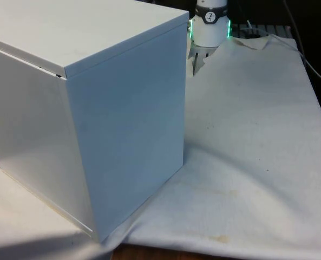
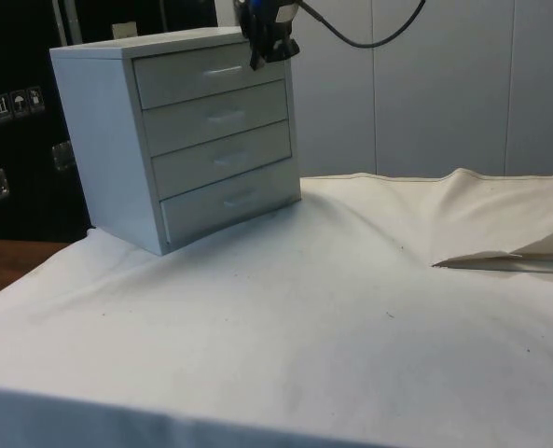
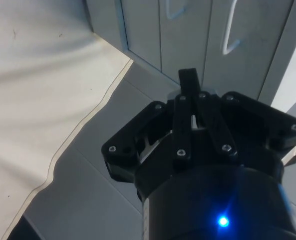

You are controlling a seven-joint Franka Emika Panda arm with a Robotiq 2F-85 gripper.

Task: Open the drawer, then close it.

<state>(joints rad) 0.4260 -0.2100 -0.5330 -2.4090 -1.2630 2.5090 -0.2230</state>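
Observation:
A white chest of drawers (image 2: 117,140) stands on the cloth, with its plain back and side (image 1: 95,108) turned to the front view. In the side view all of its drawers sit flush. The top drawer (image 2: 178,82) carries a slim handle (image 2: 222,70). My black gripper (image 2: 257,62) hangs just in front of that drawer's right end, beside the handle and apart from it. In the front view the gripper is out of sight. The wrist view has the fingers (image 3: 188,85) pressed together with nothing between them, and drawer handles (image 3: 231,30) beyond.
White cloth (image 2: 332,299) covers the table in front of the chest. A raised fold of it (image 2: 500,259) lies at the side view's right. A dark cable (image 2: 369,37) trails from the arm. Bare wood (image 2: 6,261) shows past the cloth beside the chest.

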